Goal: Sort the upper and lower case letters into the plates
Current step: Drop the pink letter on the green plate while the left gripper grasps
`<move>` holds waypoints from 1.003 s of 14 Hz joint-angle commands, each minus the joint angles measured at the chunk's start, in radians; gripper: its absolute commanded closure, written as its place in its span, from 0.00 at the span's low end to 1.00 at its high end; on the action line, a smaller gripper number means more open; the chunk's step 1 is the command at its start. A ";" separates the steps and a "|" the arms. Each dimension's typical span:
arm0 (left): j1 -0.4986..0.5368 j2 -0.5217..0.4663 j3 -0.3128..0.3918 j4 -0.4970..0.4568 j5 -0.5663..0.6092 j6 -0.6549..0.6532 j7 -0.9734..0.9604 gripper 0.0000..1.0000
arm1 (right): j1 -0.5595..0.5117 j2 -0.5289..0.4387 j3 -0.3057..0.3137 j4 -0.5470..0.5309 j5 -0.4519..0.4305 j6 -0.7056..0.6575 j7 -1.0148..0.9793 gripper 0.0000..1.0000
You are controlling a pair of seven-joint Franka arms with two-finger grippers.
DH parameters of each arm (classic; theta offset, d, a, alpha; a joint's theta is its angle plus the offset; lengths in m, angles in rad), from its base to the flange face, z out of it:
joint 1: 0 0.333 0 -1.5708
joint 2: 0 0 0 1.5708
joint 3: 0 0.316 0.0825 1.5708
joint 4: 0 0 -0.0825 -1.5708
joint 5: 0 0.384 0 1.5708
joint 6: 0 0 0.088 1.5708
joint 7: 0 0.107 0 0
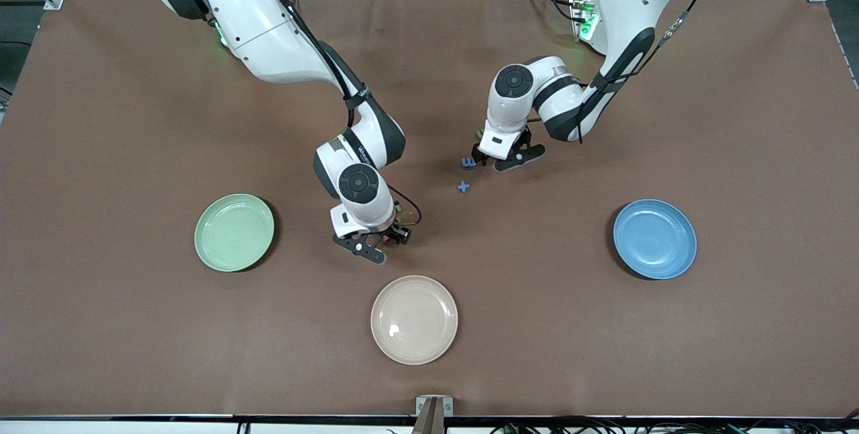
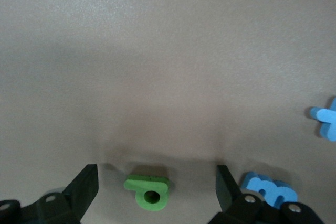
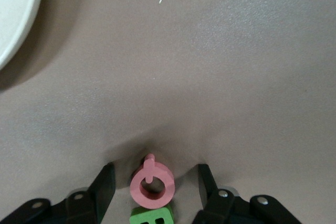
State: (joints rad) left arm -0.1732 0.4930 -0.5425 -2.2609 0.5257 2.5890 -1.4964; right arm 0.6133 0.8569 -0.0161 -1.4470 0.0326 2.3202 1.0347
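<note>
My left gripper [image 1: 497, 160] [image 2: 156, 178] is low over the table's middle, open, with a green lower case letter [image 2: 149, 192] lying flat between its fingers, touching neither. Next to it lie a blue letter [image 1: 468, 162] [image 2: 269, 189] and a blue x [image 1: 463, 186] [image 2: 326, 121]. My right gripper [image 1: 364, 247] [image 3: 155, 175] is down at the table between the green plate [image 1: 234, 232] and the beige plate, open. A red Q [image 3: 152, 184] sits between its fingers with small gaps on both sides. A green B [image 3: 152, 216] lies against the Q. The blue plate [image 1: 655, 239] is toward the left arm's end.
A cream-beige plate [image 1: 414, 319] [image 3: 11, 19] lies nearest the front camera, close to the right gripper. All three plates hold nothing. Brown cloth covers the whole table.
</note>
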 commanded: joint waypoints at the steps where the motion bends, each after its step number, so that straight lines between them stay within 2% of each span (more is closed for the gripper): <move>1: 0.006 -0.007 -0.002 -0.017 0.022 -0.006 -0.008 0.02 | 0.005 0.005 -0.008 0.013 -0.020 -0.012 0.021 0.49; 2: 0.006 -0.011 -0.002 -0.023 0.022 -0.006 -0.007 0.02 | 0.003 0.005 -0.008 0.013 -0.022 -0.012 0.018 0.60; 4: 0.008 -0.013 -0.002 -0.025 0.022 -0.006 -0.008 0.02 | -0.007 0.004 -0.008 0.011 -0.023 -0.013 0.011 0.93; 5: 0.008 -0.011 -0.002 -0.025 0.022 -0.006 -0.008 0.02 | -0.010 0.001 -0.008 0.011 -0.023 -0.013 0.005 0.98; 9: 0.001 -0.013 -0.004 -0.026 0.022 -0.006 -0.008 0.04 | -0.087 -0.042 -0.008 0.002 -0.020 -0.044 -0.114 1.00; 10: 0.001 -0.014 -0.004 -0.026 0.022 -0.006 -0.008 0.07 | -0.111 -0.070 -0.007 0.005 -0.020 -0.115 -0.172 1.00; 12: 0.001 -0.014 -0.004 -0.026 0.022 -0.006 -0.015 0.15 | -0.186 -0.143 -0.005 -0.009 -0.008 -0.212 -0.307 1.00; 14: 0.000 -0.014 -0.004 -0.026 0.022 -0.006 -0.022 0.26 | -0.257 -0.238 0.001 -0.097 -0.007 -0.214 -0.428 1.00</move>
State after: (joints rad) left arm -0.1726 0.4918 -0.5455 -2.2707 0.5266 2.5907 -1.4960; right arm 0.4298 0.7498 -0.0423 -1.4197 0.0298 2.1185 0.7119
